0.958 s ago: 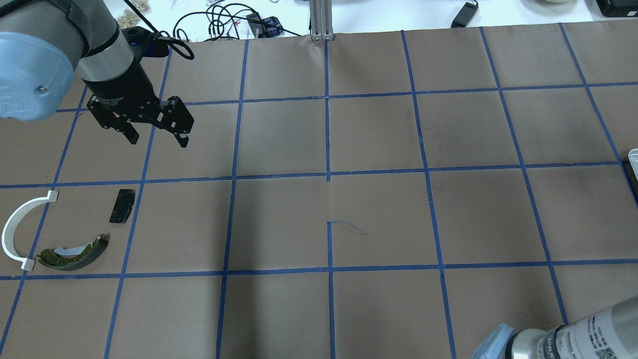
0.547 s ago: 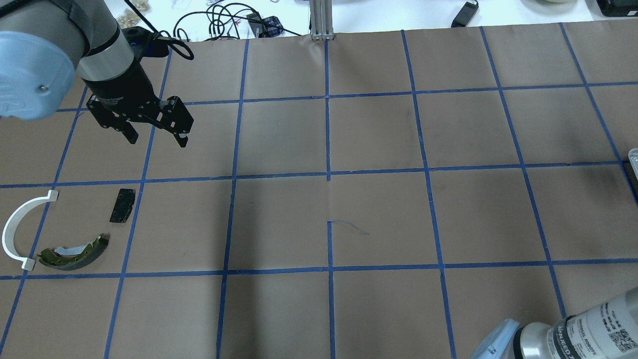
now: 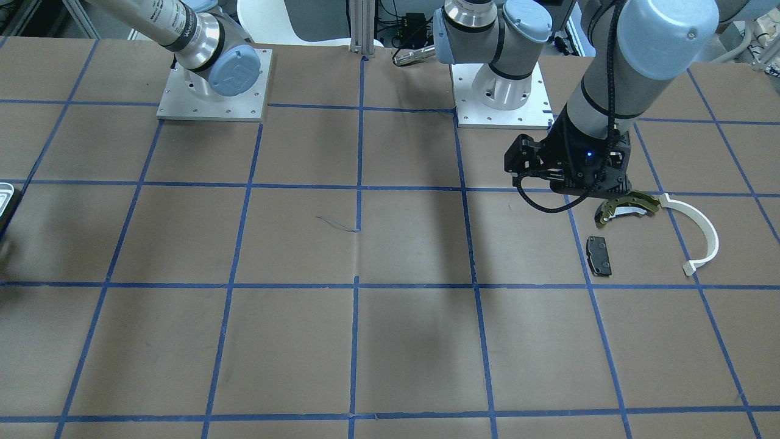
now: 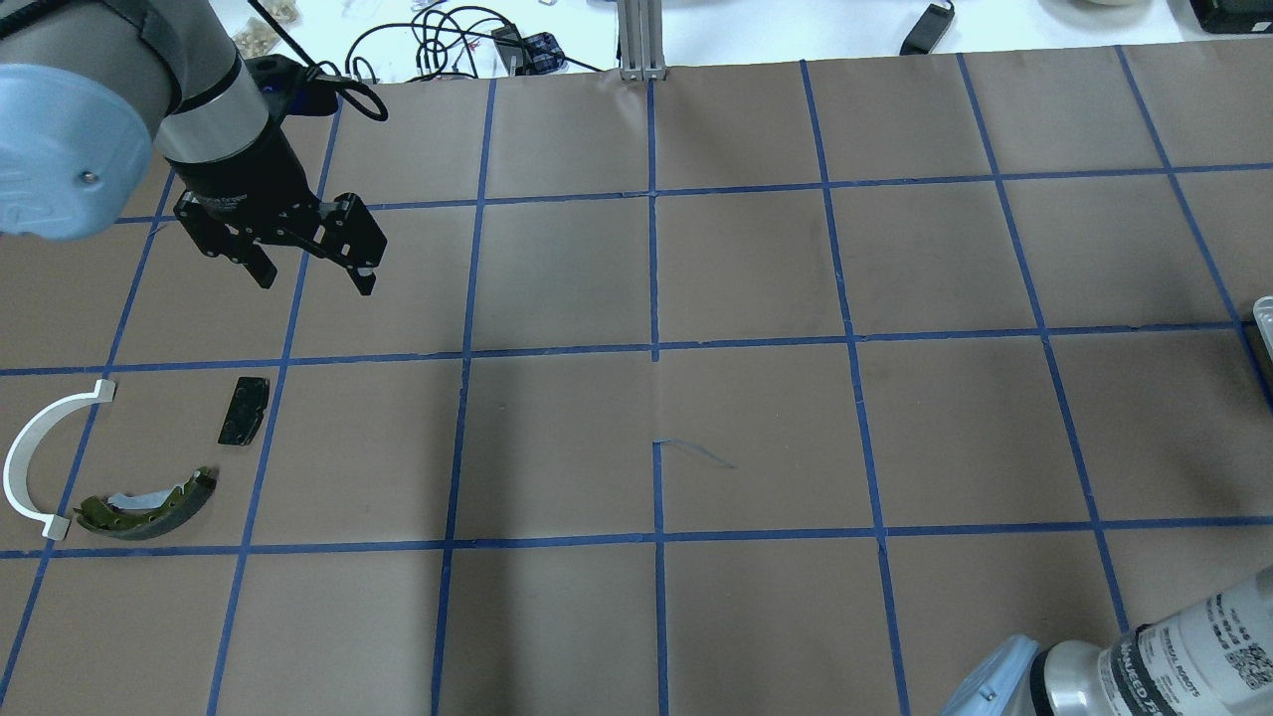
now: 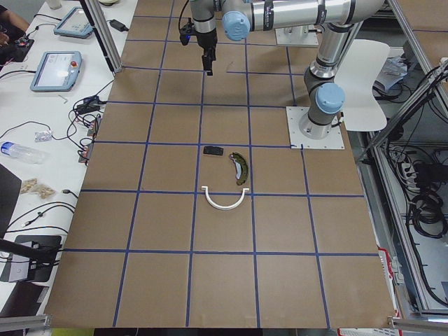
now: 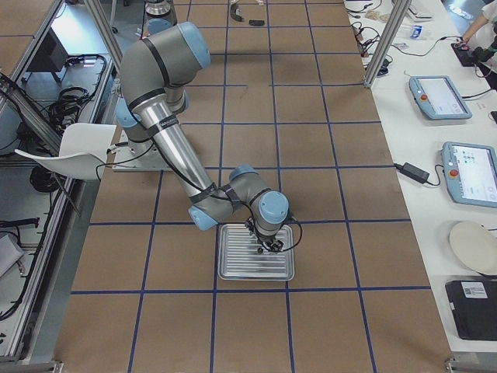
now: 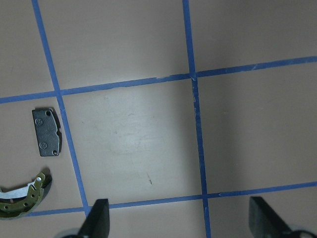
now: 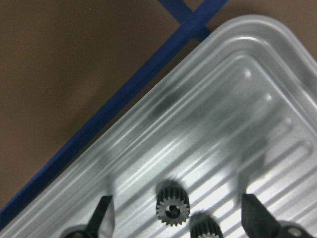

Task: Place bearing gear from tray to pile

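Observation:
The tray is pale and ribbed, and also shows in the exterior right view. A small dark bearing gear lies in it, with a second gear beside it. My right gripper is open over the tray, one finger on each side of the gears. The pile lies at the table's left: an olive brake shoe, a white arc and a black pad. My left gripper is open and empty, hovering beyond the pile.
Brown paper with a grid of blue tape covers the table. The tray's edge barely shows at the overhead view's right side. Cables and a metal post stand at the far edge.
The right arm's elbow at the lower right of the overhead view has shifted a little to the right. The left gripper and the pile have not moved.

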You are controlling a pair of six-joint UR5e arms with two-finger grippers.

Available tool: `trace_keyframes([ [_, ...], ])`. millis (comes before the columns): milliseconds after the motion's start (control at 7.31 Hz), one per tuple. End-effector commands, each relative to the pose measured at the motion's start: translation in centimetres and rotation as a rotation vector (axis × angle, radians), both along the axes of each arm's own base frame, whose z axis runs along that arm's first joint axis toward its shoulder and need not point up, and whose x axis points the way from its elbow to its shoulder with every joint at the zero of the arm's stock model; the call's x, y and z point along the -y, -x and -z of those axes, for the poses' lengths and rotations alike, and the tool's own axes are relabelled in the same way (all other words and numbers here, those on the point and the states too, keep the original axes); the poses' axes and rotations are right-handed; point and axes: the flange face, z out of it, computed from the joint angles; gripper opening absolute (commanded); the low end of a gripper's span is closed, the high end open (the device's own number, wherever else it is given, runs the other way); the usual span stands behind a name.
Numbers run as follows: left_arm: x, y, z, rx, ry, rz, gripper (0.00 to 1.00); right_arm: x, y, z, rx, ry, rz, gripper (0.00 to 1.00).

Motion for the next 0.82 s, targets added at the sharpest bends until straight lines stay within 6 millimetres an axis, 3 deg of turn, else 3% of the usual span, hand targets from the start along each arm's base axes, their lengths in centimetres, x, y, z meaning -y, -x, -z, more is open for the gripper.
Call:
trace_keyframes([
  [0, 0.0, 0.2, -0.8, -0.008, 0.017, -0.001, 1.0, -0.4, 0.6, -0.5, -0.102, -0.006, -0.035, 0.64],
  [137, -0.6, 0.3, -1.1, -0.014, 0.024, -0.006, 1.0, -0.6, 0.3, -0.1, -0.093, -0.011, -0.033, 0.56],
  [410, -1.3, 0.3, -2.3, -0.003, 0.038, -0.007, 1.0, -0.6, 0.2, -0.9, -0.097, -0.007, -0.02, 0.57],
  [684, -0.9, 0.3, -1.6, -0.001, 0.027, -0.005, 1.0, -0.7, 0.2, -1.2, -0.101, -0.01, -0.022, 0.57],
])
